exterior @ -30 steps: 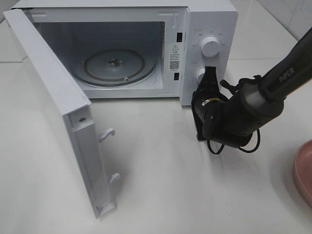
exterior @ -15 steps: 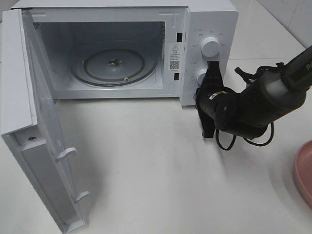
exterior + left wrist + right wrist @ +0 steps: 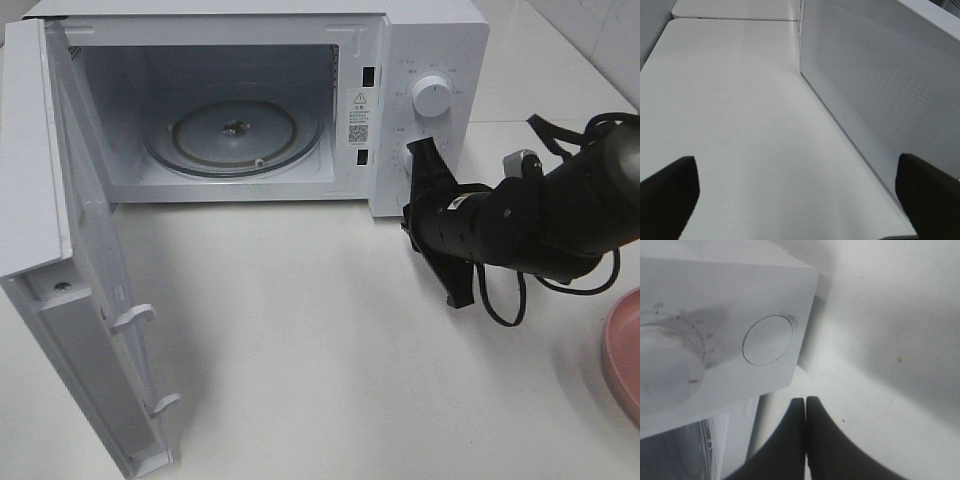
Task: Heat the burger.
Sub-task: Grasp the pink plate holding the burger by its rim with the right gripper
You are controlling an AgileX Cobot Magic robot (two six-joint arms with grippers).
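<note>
Exterior high view: white boxy microwave [image 3: 430, 40] on a smooth white table [image 3: 330, 360]. Its door [image 3: 60, 270] is swung fully open on the left-hand side, with two hooked latches on its inner edge. Inside lies a round clear glass turntable [image 3: 235, 135]. A sticker [image 3: 359, 115] on the inner frame carries a warning triangle and a QR code; its print is too small to read. The control panel has an upper knob [image 3: 432, 96] and a lower knob [image 3: 408, 157], both round and white, with unreadable captions. The matte black right gripper [image 3: 410, 222] sits just in front of the panel's lower part, jaws closed and empty. The rim of a round pink plate [image 3: 622, 350] shows at the right edge. The burger appears in no view, so its place relative to either gripper cannot be told. Left wrist view: the left gripper [image 3: 800, 200] has its dark fingers [image 3: 667, 197] spread wide, nothing between them, above bare table, beside the microwave's finely perforated open door [image 3: 880, 90]. Right wrist view: black fingers [image 3: 790, 440] pressed together, near a flat round button [image 3: 768, 339]. The adjacent knob bears a red mark and tick marks; its printing is blurred.
</note>
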